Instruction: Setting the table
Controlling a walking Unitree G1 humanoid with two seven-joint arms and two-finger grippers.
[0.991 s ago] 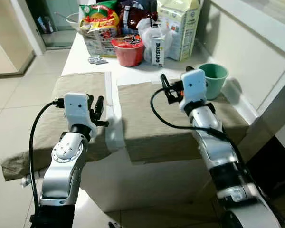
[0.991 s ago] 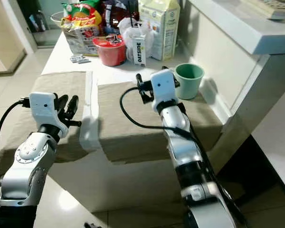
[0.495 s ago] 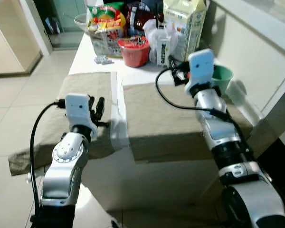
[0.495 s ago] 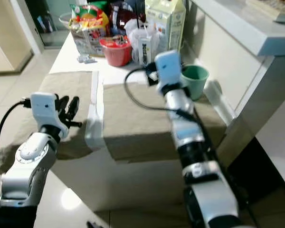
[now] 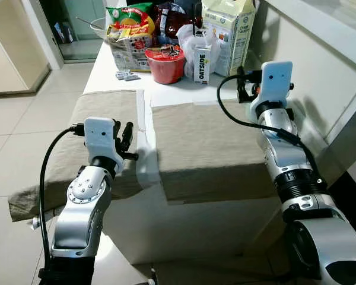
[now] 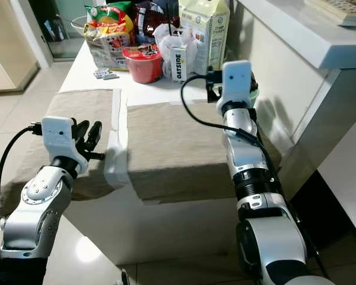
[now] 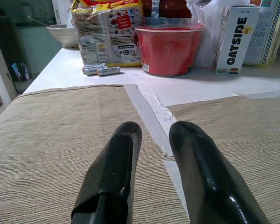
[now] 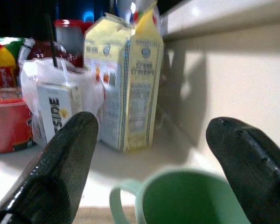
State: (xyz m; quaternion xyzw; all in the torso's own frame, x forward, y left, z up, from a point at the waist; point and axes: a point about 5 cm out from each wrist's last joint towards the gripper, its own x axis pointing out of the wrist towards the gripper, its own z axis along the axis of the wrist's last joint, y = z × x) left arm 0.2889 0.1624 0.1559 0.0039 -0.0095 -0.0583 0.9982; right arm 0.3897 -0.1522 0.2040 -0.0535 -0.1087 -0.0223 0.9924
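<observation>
Since the earlier frames the right gripper [image 8: 149,154] has travelled from above the right mat toward the counter's far right edge, and its wrist housing now covers the green cup in the head views. The left arm has held its place.

Left to right: the left gripper [image 5: 126,138] hovers at the near edge of the left placemat [image 5: 101,127], its two black fingers [image 7: 116,172] close together with a narrow gap and nothing between them. A strip of bare white counter [image 5: 143,133] separates this mat from the right placemat [image 5: 204,142]. At the counter's far edge stand a snack bag [image 5: 126,27], a red bowl [image 5: 164,62], a small Oatside carton [image 5: 202,58] and a tall cream carton [image 5: 228,29]. The right gripper sits over the right mat's far right corner, fingers [image 8: 60,168] spread wide, the green cup [image 8: 182,198] lying between and just below them, untouched. The cup stands on the right mat's far right corner near the wall, in front of the cream carton.
</observation>
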